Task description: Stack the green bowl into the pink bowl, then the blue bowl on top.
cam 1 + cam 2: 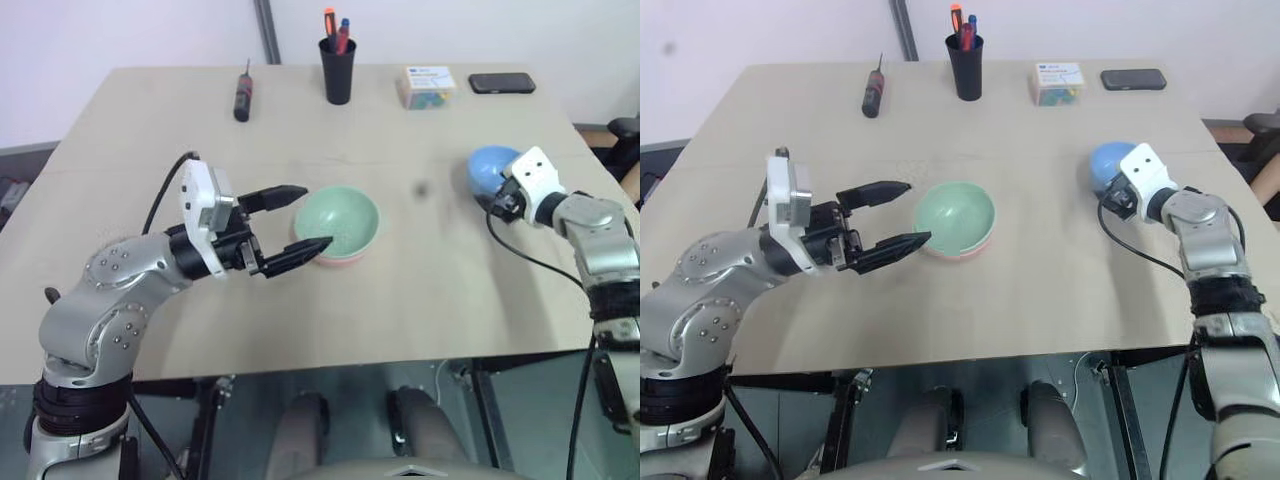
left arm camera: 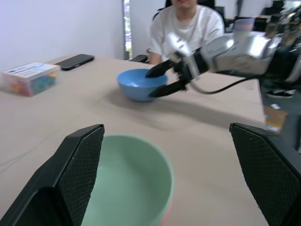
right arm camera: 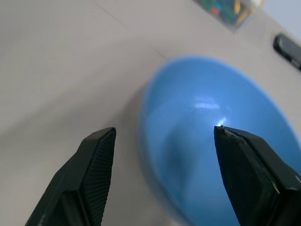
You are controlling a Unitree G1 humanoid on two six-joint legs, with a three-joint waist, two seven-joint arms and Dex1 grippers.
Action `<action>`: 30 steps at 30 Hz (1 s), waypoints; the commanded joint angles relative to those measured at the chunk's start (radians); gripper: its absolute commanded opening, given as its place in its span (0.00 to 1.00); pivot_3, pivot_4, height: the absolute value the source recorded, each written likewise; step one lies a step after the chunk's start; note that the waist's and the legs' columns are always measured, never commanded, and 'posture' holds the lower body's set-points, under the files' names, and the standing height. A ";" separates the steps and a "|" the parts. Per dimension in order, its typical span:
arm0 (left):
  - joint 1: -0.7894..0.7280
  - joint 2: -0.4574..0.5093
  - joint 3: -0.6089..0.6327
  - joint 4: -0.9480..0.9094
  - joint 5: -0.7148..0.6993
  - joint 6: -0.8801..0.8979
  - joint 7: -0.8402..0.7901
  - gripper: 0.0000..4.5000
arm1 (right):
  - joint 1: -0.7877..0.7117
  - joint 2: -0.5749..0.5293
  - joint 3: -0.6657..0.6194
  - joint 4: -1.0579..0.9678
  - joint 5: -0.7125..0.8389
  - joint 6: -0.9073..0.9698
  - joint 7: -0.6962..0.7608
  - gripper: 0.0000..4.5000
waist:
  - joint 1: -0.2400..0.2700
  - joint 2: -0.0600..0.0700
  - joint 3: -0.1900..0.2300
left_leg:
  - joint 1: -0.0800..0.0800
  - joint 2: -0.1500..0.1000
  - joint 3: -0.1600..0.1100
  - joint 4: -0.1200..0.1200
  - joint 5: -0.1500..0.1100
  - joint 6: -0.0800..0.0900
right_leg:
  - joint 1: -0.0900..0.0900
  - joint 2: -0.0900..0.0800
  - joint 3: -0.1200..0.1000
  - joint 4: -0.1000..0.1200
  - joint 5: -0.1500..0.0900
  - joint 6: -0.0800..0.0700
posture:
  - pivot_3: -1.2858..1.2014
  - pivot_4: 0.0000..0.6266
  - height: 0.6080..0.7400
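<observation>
No writing reads clearly on the labelled clear box (image 1: pixel 427 87) of coloured bits; the black cup (image 1: pixel 338 70) holds pens. Your green bowl (image 1: pixel 337 223) sits nested in the pink bowl (image 1: pixel 345 259) mid-table, beside your left gripper (image 1: pixel 296 220), jaws wide and empty. Your right gripper (image 2: pixel 159 81) spreads astride the blue bowl's (image 1: pixel 489 166) rim, at the table's right side.

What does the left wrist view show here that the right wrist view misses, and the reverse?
Left wrist view alone: the green bowl nested in the pink bowl, the open left gripper, and a seated person behind the table. Right wrist view alone: a close look down into the bowl's glossy inside. Both: the blue bowl, the open right gripper astride its rim, the box of coloured bits and phone.
</observation>
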 commanded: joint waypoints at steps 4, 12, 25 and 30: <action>0.007 0.017 0.029 -0.048 -0.025 0.007 0.022 1.00 | -0.094 0.013 -0.008 0.124 -0.005 -0.103 0.027 0.19 | 0.007 0.000 0.000 | 0.000 0.000 0.002 0.000 0.000 0.000 | 0.000 0.000 0.000 0.000 0.000 0.000 | 0.52 0.24 1.00; 0.035 0.013 0.044 -0.047 -0.021 -0.002 0.047 1.00 | -0.068 -0.011 -0.016 -0.010 0.025 -0.105 0.109 0.02 | 0.010 0.000 0.000 | 0.000 0.000 0.002 0.000 0.000 0.000 | 0.000 -0.001 0.000 0.000 0.000 0.000 | 0.52 0.24 1.00; 0.254 0.070 0.206 0.017 0.044 -0.115 -0.051 1.00 | 0.068 0.181 0.193 -0.925 0.321 0.352 0.178 0.02 | 0.017 0.001 0.001 | 0.004 0.001 -0.006 -0.002 0.000 0.000 | 0.004 0.000 -0.002 0.001 0.000 0.000 | 0.52 0.24 1.00; 0.321 0.094 0.264 0.017 0.054 -0.134 -0.077 1.00 | 0.008 0.288 0.314 -0.845 0.258 0.348 0.164 0.02 | 0.017 0.001 0.001 | 0.004 0.000 -0.005 -0.001 0.000 0.000 | 0.004 0.000 -0.003 0.001 0.000 0.000 | 0.52 0.24 1.00</action>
